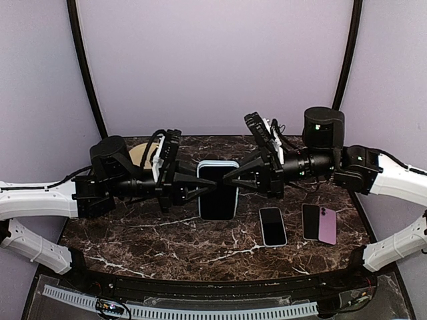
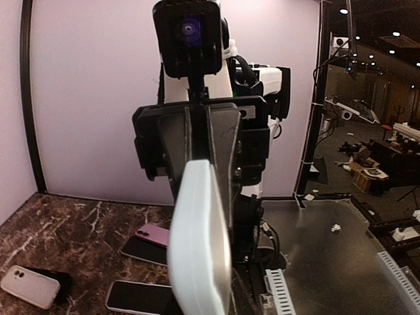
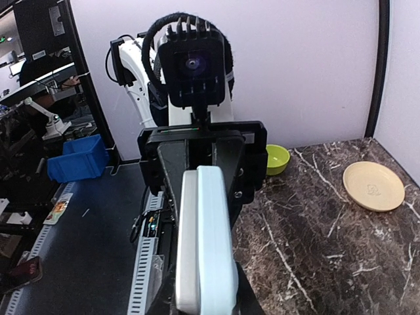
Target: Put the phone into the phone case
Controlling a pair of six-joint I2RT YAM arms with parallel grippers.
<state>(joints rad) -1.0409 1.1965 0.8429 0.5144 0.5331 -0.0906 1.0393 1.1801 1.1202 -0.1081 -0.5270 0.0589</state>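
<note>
A phone (image 1: pixel 218 193) with a black screen sits in a pale blue case (image 1: pixel 218 164), held above the middle of the table between both arms. My left gripper (image 1: pixel 200 189) is shut on its left edge. My right gripper (image 1: pixel 233 179) is shut on its right edge. In the left wrist view I see the cased phone (image 2: pixel 200 243) edge-on, filling my left gripper (image 2: pixel 203 275). In the right wrist view the phone's silver edge (image 3: pixel 187 243) lies against the blue case (image 3: pixel 218 243) in my right gripper (image 3: pixel 203 289). The fingertips are mostly hidden behind it.
On the marble table (image 1: pixel 133 233) lie a white-edged phone (image 1: pixel 272 226), a black phone (image 1: pixel 311 221) and a purple one (image 1: pixel 327 225). A tan plate (image 1: pixel 141 155) is at the back left. A white case (image 2: pixel 29 287) and a green bowl (image 3: pixel 277 158) show in the wrist views.
</note>
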